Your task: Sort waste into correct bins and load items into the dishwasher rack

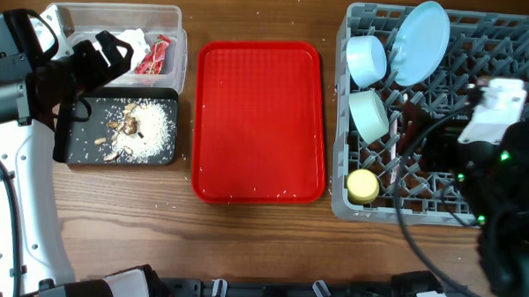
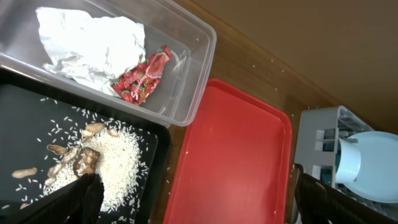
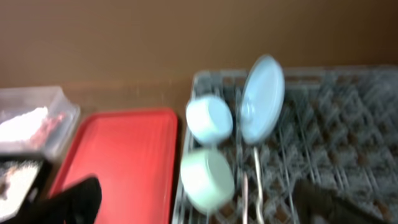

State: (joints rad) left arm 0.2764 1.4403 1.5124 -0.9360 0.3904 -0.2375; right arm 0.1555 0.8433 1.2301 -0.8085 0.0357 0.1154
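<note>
The grey dishwasher rack [image 1: 506, 47] at the right holds the pale blue plate [image 1: 422, 41] on edge, two pale blue bowls [image 1: 366, 59] [image 1: 369, 114], the yellow cup [image 1: 362, 186] and the white spoon and fork [image 3: 252, 180]. The clear tub [image 1: 167, 22] holds the white napkin [image 2: 93, 43] and the red wrapper [image 2: 142, 78]. The black tray [image 1: 163, 154] holds rice with brown scraps [image 1: 142, 131]. My left gripper [image 2: 193, 199] is open and empty over the tray and tub. My right gripper [image 3: 196, 199] is open and empty above the rack.
A flat red tray [image 1: 259, 122] lies in the middle between the bins and the rack, bare but for a few rice grains. Loose grains dot the wooden table around it.
</note>
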